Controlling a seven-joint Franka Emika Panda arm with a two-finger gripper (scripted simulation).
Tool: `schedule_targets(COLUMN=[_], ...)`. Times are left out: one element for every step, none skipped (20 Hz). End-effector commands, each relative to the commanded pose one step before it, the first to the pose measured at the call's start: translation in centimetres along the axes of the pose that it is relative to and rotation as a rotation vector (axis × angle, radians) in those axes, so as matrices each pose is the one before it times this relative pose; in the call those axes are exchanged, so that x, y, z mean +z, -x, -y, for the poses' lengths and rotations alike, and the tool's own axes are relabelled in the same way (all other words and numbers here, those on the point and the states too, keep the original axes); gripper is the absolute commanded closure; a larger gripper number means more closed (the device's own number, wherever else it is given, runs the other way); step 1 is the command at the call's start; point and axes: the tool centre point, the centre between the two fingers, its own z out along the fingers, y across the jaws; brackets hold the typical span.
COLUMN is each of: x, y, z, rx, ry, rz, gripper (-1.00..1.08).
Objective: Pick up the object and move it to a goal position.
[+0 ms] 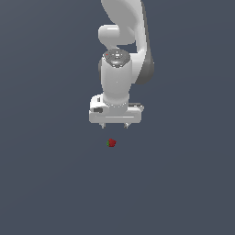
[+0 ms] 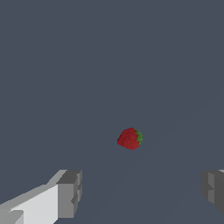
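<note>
Flat, matte slate-grey ground point(image 1: 50, 183) fills both views, without seams, edges or texture, and reads as one smooth featureless plane. Over it hangs the white arm point(image 1: 124, 27), built of glossy rounded shells with a darker grey band down one side and a dull metallic cap on the wrist joint. Below that, a boxy white hand block carries the gripper point(image 1: 114, 125), whose two short finger stubs point down at the ground. In the wrist view the fingers point(image 2: 70, 192) appear as blocky, faceted grey pads — one on a white base, the other cut off at the frame edge — set wide apart with nothing between them and nothing held. The object point(image 1: 111, 142) lies on the ground just nearer the exterior camera than the gripper and slightly toward the exterior view's left of its centre, clear of both fingers. It is a tiny rounded lump — dark red, bumpy-skinned like a strawberry — with a small green leafy end point(image 2: 139, 137) on one side.
</note>
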Motion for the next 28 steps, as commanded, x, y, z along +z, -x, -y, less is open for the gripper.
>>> schedule_targets(x=[0.126,0.079,0.092,0.104,0.113,0.122,0.133,0.143,0.155,0.168,0.179,0.190,0.202,0.215,0.227,0.239,0.249,0.251,0.250,0.250,0.249,0.248,0.247,0.246,0.245,0.244,0.243,0.242], y=[-0.003,0.000,0.001,0.002,0.002,0.001,0.001,0.001,0.002,0.004,0.005,0.006,0.008,0.009,0.011,0.014,0.016,0.017,0.019,0.020,0.022,0.023,0.024,0.025,0.026,0.027,0.028,0.029], z=[-0.031,-0.021,-0.026,-0.028,-0.030,-0.031,-0.035,-0.036,-0.040,-0.042,-0.045,-0.046,-0.049,-0.051,-0.052,-0.055,-0.055,-0.054,-0.053,-0.051,-0.049,-0.048,-0.046,-0.045,-0.043,-0.041,-0.039,-0.038], rx=[-0.01322,-0.00834,-0.00959,-0.01075,-0.01174,-0.01291,-0.01424,-0.01540,-0.01663,-0.01795,-0.01916,-0.02044,-0.02174,-0.02311,-0.02448,-0.02583,-0.02699,-0.02728,-0.02728,-0.02727,-0.02726,-0.02725,-0.02724,-0.02723,-0.02723,-0.02722,-0.02721,-0.02719], ry=[0.00050,0.00022,0.00023,0.00023,0.00024,0.00026,0.00027,0.00026,0.00023,0.00020,0.00015,0.00011,0.00005,-0.00002,-0.00011,-0.00020,-0.00031,-0.00041,-0.00050,-0.00059,-0.00068,-0.00077,-0.00085,-0.00092,-0.00099,-0.00106,-0.00112,-0.00118], rz=[0.00081,0.00054,0.00065,0.00074,0.00079,0.00082,0.00087,0.00092,0.00101,0.00110,0.00117,0.00122,0.00128,0.00133,0.00138,0.00142,0.00144,0.00140,0.00134,0.00128,0.00121,0.00114,0.00106,0.00098,0.00090,0.00081,0.00072,0.00063], gripper=[-0.92,-0.92,-0.92,-0.92,-0.92,-0.92,-0.92,-0.92,-0.92,-0.92,-0.92,-0.92,-0.92,-0.92,-0.92,-0.92,-0.92,-0.92,-0.92,-0.92,-0.92,-0.92,-0.92,-0.92,-0.92,-0.92,-0.92,-0.92])
